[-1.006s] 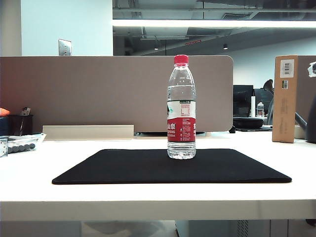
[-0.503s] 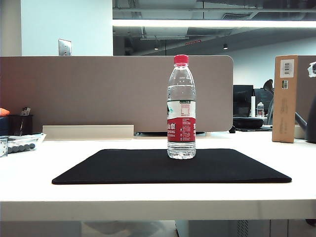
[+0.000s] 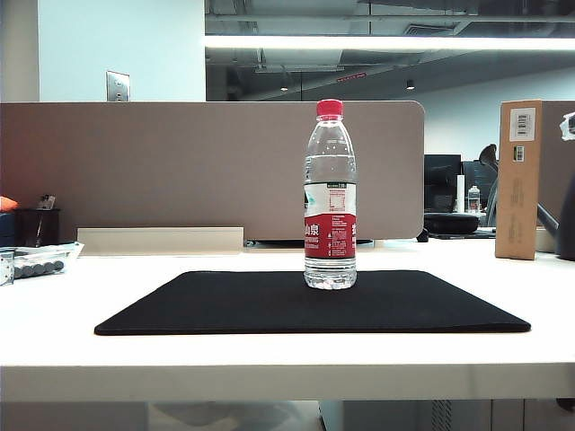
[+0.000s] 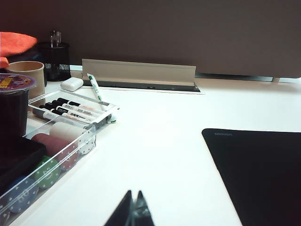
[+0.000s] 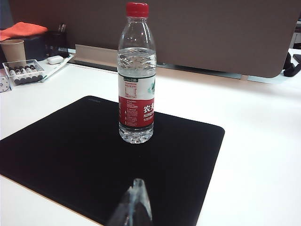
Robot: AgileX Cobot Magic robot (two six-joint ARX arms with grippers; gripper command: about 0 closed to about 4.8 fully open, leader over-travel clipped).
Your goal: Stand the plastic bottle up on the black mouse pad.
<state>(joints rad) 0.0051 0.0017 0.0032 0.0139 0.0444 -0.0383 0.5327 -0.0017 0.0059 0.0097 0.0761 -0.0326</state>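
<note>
The plastic bottle point(image 3: 330, 197) stands upright with its red cap on top, on the black mouse pad point(image 3: 269, 305), right of the pad's middle. The right wrist view shows the same bottle point(image 5: 136, 80) upright on the pad point(image 5: 70, 150). My right gripper point(image 5: 138, 184) is shut and empty, well back from the bottle, short of the pad's near edge. My left gripper point(image 4: 134, 194) is shut and empty, facing bare white table, off the pad's point(image 4: 263, 174) left side. Neither gripper appears in the exterior view.
A clear tray of markers and dotted discs point(image 4: 56, 132), a cup point(image 4: 26, 75) and a mesh pen holder point(image 4: 56, 59) sit at the table's left. A grey divider point(image 3: 216, 171) runs along the back. A cardboard box point(image 3: 519, 180) stands at the back right.
</note>
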